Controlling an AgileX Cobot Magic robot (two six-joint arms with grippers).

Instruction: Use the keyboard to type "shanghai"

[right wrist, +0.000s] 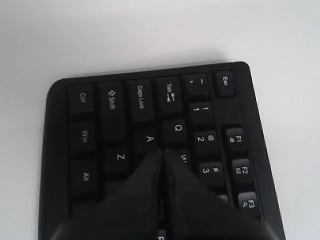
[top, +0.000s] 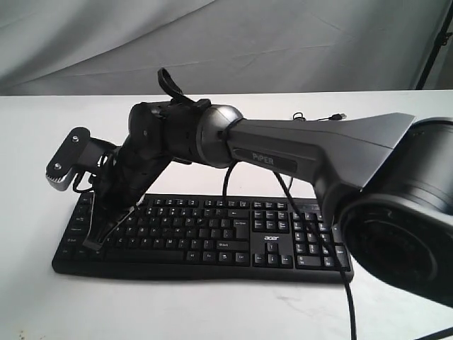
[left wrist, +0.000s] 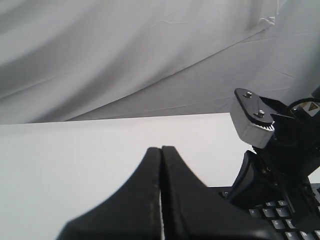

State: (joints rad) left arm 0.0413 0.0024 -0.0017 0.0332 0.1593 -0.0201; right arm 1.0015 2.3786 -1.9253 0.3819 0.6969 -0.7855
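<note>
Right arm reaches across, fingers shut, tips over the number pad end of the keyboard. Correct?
Not the number pad end: the right wrist view shows the right gripper, fingers shut, with its tips at the Esc and Ctrl end of the keyboard, beside A and Q.

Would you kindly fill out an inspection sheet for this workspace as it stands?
Surface: white table, flat.
Job's things: black keyboard lying flat, legends readable.
Clutter: nothing seen.
Grippers: right gripper shut, tips over the A, Q and W keys; contact cannot be told. left gripper shut, holding nothing.
Cables: a USB plug lies loose on the table behind the arm; a black arm cable hangs across the number pad end.
Surroundings: grey cloth backdrop; black pole at the right.
</note>
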